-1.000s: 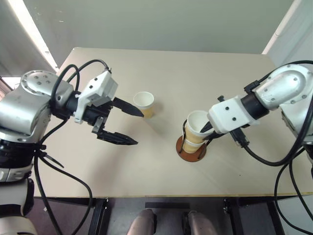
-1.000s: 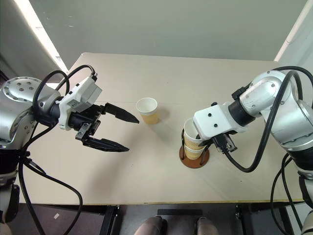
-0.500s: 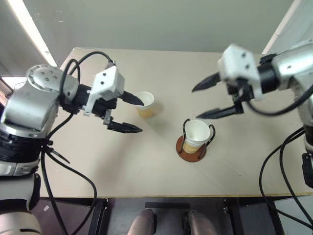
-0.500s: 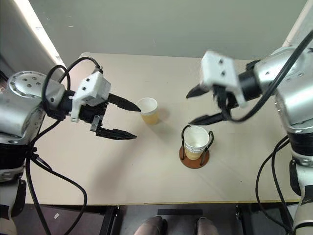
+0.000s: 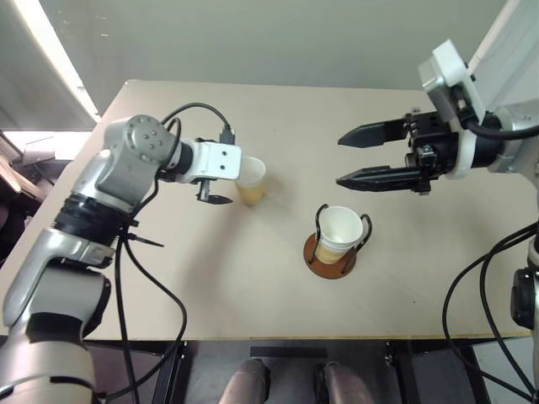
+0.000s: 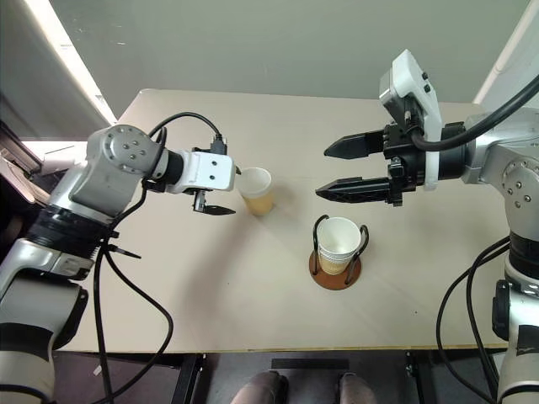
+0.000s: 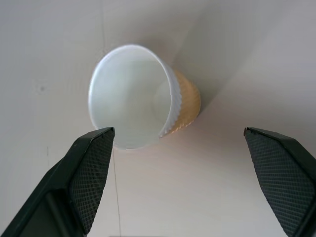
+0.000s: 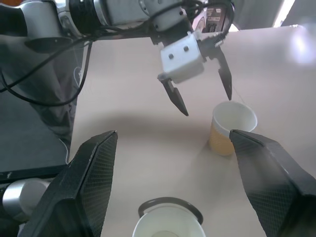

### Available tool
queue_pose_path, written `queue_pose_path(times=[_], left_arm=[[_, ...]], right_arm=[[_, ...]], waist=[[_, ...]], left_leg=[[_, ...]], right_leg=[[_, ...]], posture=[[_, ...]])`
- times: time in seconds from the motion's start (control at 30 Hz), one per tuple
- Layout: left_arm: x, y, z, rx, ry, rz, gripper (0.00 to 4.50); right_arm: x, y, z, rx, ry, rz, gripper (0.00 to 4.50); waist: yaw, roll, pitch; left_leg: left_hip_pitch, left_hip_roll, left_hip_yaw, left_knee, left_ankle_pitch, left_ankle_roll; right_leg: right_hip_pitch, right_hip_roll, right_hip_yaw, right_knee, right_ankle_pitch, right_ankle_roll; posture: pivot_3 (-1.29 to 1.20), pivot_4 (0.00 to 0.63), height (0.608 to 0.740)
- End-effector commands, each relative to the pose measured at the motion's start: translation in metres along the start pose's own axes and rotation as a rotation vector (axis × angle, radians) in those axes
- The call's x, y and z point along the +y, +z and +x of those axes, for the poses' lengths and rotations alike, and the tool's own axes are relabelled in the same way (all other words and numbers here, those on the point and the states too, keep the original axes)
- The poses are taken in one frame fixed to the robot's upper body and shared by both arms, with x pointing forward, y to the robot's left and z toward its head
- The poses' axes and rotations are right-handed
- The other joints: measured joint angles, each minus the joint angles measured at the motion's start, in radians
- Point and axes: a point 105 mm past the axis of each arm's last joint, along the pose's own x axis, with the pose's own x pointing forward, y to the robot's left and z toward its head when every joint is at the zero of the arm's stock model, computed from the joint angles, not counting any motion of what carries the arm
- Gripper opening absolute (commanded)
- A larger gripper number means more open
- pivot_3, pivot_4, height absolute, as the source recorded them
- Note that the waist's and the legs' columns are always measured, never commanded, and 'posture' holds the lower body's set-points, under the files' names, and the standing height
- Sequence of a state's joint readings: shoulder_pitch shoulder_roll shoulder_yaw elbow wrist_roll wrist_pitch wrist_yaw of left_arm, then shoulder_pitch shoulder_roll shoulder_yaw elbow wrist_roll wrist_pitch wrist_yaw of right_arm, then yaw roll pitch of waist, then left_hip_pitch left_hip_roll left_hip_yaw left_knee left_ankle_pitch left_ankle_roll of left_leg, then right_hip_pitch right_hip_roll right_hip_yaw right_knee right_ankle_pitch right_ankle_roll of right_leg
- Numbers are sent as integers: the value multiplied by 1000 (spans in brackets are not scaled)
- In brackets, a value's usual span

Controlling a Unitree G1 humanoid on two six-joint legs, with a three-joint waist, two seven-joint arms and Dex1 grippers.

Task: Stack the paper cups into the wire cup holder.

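- left eye view: one loose paper cup (image 5: 249,179) stands upright on the table (image 5: 210,278), well apart from the wire cup holder (image 5: 330,251), which already carries nested cups (image 5: 339,231) between its black loops.
- the left gripper (image 8: 201,90) hangs over the loose cup with its jaws spread wide; one finger is at the cup's rim, the other on the side away from the holder. whether anything touches the cup i cannot tell.
- in the left wrist view the cup's open mouth sits off toward one finger (image 7: 91,170) rather than midway between the two.
- the right gripper (image 5: 364,156) hovers above and beyond the holder, jaws parted, holding nothing.
- my worry: with the cup off-centre, a closing stroke could push the rim sideways and tip or skid the light cup rather than pinching it.
- a hard squeeze might also crush the thin wall, and a deformed cup would likely jam on the stack.
- on the carry, the cup could catch a wire loop and drag the holder along.
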State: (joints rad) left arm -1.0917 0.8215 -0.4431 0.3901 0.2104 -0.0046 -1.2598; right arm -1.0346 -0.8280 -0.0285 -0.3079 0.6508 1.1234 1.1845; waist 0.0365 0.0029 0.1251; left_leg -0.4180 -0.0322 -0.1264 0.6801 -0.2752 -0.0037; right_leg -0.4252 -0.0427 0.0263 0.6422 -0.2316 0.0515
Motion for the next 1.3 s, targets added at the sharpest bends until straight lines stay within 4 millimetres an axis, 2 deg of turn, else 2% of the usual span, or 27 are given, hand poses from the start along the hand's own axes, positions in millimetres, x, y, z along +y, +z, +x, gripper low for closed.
queue_pose_path(times=[0.03,0.2,0.33,0.37,0.43,0.6,0.7,0.8,0.87,0.93,1.17,1.3], left_arm=[[14,7,-1,-9,51,44,4500],[12,7,11,-20,30,46,4500],[8,-1,21,-2,11,50,4500],[7,-3,23,0,3,46,4326],[5,-4,27,-3,-10,47,3904],[5,4,27,-52,-55,42,2215],[13,24,17,-140,-77,35,1087],[25,62,1,-282,-92,40,42],[27,89,-11,-370,-126,58,42],[26,105,-20,-415,-156,81,42],[28,154,-45,-540,-235,157,42],[29,174,-51,-587,-266,196,42]], right_arm=[[4,11,-7,-21,-18,-43,3750],[5,11,-7,-17,-21,-46,3750],[4,12,-8,-38,-33,-55,3750],[4,12,-8,-44,-35,-57,3773],[5,11,-8,-45,-37,-58,3779],[5,9,-10,-38,-41,-71,3779],[1,11,-12,-62,-74,-106,3779],[3,10,-17,-61,-73,-132,3779],[5,8,-22,-57,-55,-84,3779],[7,7,-26,-47,-53,-64,3779],[17,-7,-45,-6,-103,-13,3779],[20,-12,-56,14,-158,11,3779]], waist=[[1,0,0],[4,0,0],[7,0,0],[7,0,0],[8,0,0],[12,0,0],[18,0,0],[24,0,0],[28,0,0],[29,0,0],[29,0,0],[30,0,0]], left_leg=[[0,0,0,0,0,0],[-1,0,0,0,0,0],[-1,0,0,0,0,0],[-1,0,0,0,0,0],[-1,0,0,0,0,0],[-2,0,0,1,0,0],[-2,0,1,1,0,0],[-3,0,1,1,0,0],[-4,-1,1,2,0,0],[-5,-1,1,2,0,0],[-4,0,3,3,0,0],[-4,0,3,3,0,0]], right_leg=[[0,0,0,0,0,0],[-1,0,0,0,0,0],[-2,0,0,0,0,0],[-2,0,0,0,0,0],[-2,0,0,1,0,0],[-2,0,0,1,0,0],[-2,0,0,1,0,0],[-2,0,0,1,0,1],[-2,0,0,1,1,1],[-3,0,0,1,1,1],[-3,0,0,2,1,2],[-2,-1,1,2,1,2]], posture=[[0,150,740],[0,150,740],[0,150,740],[0,150,740],[0,150,740],[0,150,740],[0,150,740],[0,150,740],[0,150,740],[0,150,740],[0,150,740],[0,150,740]])
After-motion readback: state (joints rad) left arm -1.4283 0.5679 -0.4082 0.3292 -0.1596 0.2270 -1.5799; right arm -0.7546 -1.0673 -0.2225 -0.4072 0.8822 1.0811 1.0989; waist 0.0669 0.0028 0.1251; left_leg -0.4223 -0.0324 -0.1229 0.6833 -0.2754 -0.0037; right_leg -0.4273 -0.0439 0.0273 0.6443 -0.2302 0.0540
